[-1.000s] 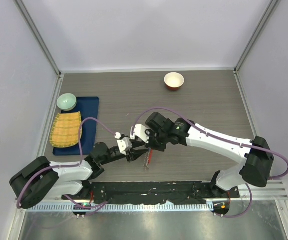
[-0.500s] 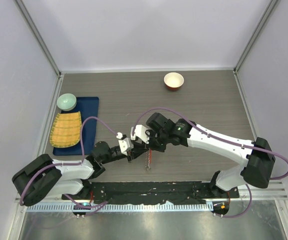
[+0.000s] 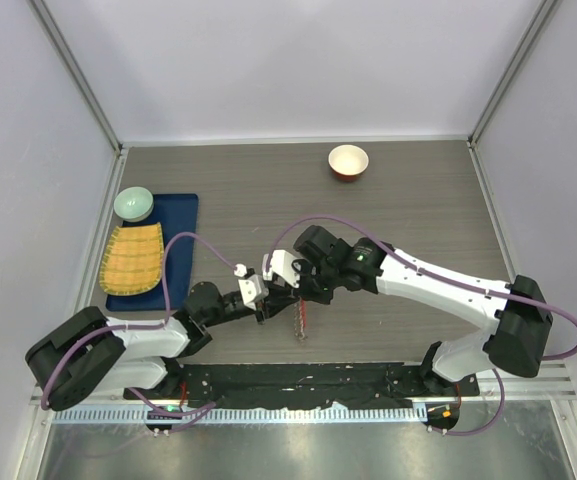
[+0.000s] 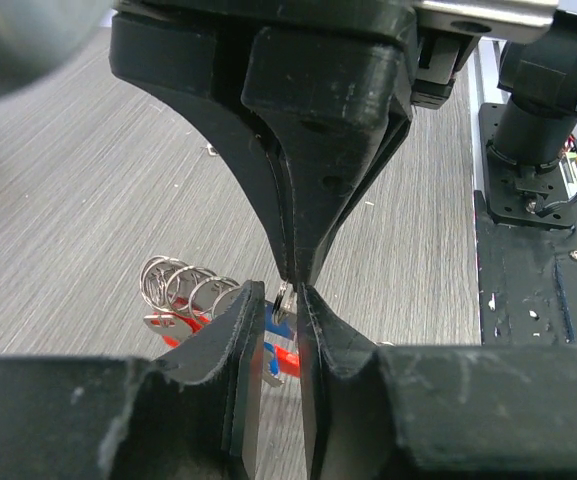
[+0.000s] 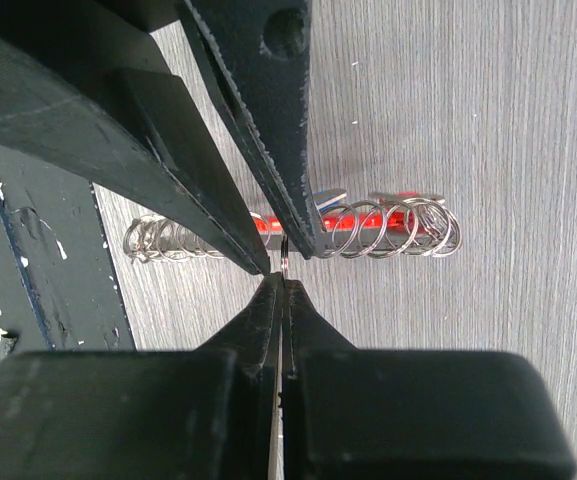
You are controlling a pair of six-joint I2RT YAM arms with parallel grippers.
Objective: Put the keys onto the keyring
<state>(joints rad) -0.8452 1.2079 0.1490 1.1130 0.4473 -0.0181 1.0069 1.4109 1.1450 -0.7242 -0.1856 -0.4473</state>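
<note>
Pinched near keyring (image 5: 388, 228): small silver ring (image 5: 283, 262).
R gripper (image 5: 281, 282) is clamped on it; blue key (image 4: 269, 340) is seen in L gripper's (image 4: 280, 296) thin gap, grip can't be told. Keyring is held above table (image 5: 468, 100).

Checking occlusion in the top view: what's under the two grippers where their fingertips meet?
A small silvery ring pinched by the right gripper, with a blue-headed key between the left gripper's fingers. The keyring is held above the table, partly covered by those fingers.

Keyring (image 5: 388, 228) coils gleam, polished silvery metal with glossy red plastic (looks plastic, anyway); counter (image 4: 88, 180) matt grey woodgrain; right pincer (image 5: 283, 285) matt black, faintly rough plastic.
</note>
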